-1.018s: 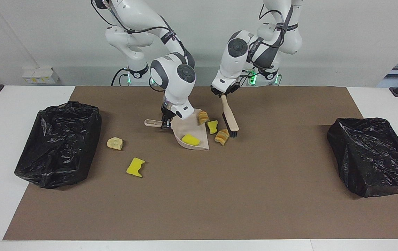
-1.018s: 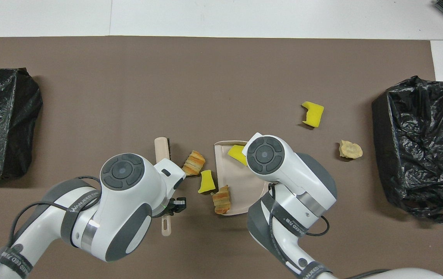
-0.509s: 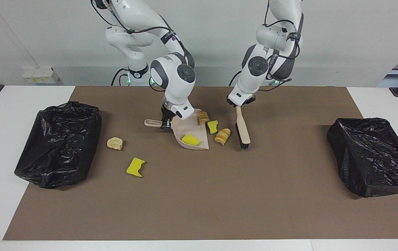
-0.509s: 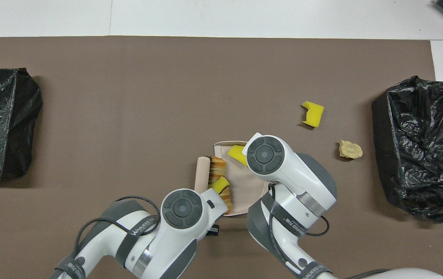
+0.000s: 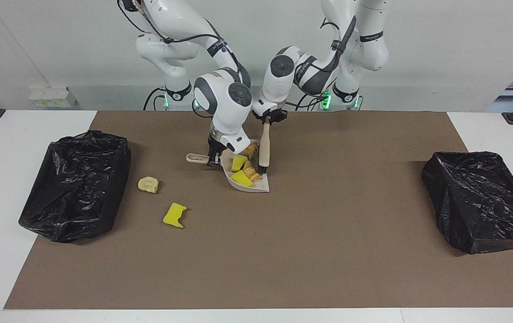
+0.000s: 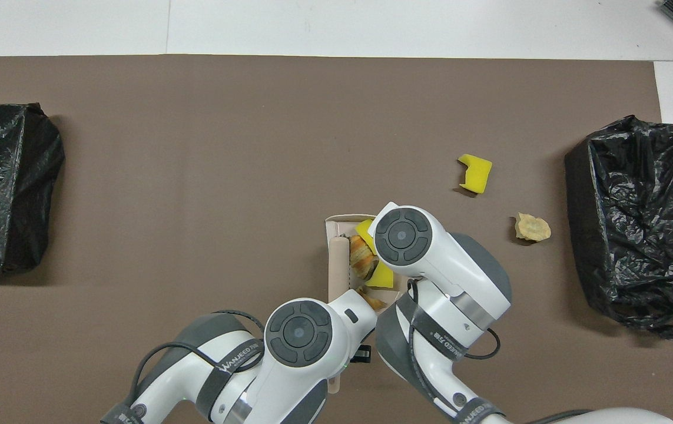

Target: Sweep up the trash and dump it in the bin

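Facing view alone shows left tool (image 5: pixel 269 119) clamping brush (image 5: pixel 264 150), right tool (image 5: pixel 213 158) clamping dustpan (image 5: pixel 256 186).

Bright, even overhead light; soft short shadows; sharp focus, no glare.

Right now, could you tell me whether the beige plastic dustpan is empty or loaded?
Loaded: the beige plastic dustpan holds yellow sponge chunks and bread-like lumps, piled against the brush.

3 yellow sponge chunks (image 5: pixel 174 215), 3 bread lumps (image 5: pixel 148 184), 2 bin bags (image 5: pixel 76 184), 1 dustpan (image 5: pixel 256 186), 1 brush (image 5: pixel 264 150).
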Tool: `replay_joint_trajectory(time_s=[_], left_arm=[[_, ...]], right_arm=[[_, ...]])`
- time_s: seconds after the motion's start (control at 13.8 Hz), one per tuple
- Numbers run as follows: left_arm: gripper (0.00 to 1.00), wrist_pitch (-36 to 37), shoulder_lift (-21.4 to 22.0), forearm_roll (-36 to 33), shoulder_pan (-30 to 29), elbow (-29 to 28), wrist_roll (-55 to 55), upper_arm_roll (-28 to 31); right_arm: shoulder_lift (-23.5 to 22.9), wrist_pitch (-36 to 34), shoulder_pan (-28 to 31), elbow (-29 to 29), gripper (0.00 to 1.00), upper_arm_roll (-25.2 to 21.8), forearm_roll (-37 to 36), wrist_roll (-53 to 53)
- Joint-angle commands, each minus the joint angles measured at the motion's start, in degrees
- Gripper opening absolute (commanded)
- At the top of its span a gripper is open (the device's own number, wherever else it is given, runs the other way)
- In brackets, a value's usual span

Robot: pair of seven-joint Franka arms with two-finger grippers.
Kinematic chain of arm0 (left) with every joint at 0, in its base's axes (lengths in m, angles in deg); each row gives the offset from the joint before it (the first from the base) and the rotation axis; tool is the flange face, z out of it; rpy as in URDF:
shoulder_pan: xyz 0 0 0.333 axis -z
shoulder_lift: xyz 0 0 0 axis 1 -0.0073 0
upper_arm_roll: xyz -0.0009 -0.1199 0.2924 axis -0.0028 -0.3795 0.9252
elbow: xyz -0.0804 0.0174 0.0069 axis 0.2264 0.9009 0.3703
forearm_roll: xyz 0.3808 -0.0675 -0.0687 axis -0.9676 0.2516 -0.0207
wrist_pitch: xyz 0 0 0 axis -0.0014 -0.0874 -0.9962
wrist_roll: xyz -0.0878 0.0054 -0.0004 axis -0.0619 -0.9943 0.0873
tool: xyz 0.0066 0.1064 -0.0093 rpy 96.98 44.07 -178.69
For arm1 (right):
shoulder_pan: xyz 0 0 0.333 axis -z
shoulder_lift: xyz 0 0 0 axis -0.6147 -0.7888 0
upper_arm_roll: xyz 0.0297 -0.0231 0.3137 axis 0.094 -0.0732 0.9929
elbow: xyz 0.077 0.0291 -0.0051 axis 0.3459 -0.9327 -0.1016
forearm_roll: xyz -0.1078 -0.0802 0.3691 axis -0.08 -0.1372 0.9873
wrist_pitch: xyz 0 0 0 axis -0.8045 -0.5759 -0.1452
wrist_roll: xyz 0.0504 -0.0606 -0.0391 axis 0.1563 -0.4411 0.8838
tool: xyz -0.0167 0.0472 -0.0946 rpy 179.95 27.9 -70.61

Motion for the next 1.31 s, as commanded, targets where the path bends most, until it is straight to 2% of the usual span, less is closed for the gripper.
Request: replay_joint_trajectory(time_s=[0.0,0.15,0.29,0.51,0.73,0.95,1.24], left_arm=[[0.00,8.91,2.72,0.26,-1.12,1.22,1.98,0.26],[0.00,15.61,4.92,-0.62,-2.43,0.34,5.39,0.17],[0.00,16.77,7.02,-2.90,-2.53,-2.63,8.30,0.17],[0.00,13.62,12.03,-3.17,-1.65,-9.57,11.98,-2.62],[0.00,6.42,16.35,-3.17,-1.13,-16.87,18.67,-9.57],[0.00,2.82,16.27,-3.00,3.25,-19.60,20.61,-11.08],[0.00,-3.17,14.16,-2.12,4.24,-21.80,20.09,-11.17]], right_arm=[[1.04,0.92,2.80,-1.44,0.00,0.95,-0.04,4.81],[1.48,0.92,2.72,-0.48,0.00,1.03,-0.13,5.86],[2.62,0.05,2.89,0.75,0.00,0.51,0.05,8.32],[7.35,-0.31,2.98,1.89,0.00,-1.77,4.34,13.59],[7.81,-4.34,2.98,6.54,0.00,-6.25,7.60,21.14],[8.07,-6.28,3.07,11.20,0.00,-13.97,9.71,25.19],[7.55,-6.29,2.54,15.95,0.00,-26.19,12.79,35.03]])
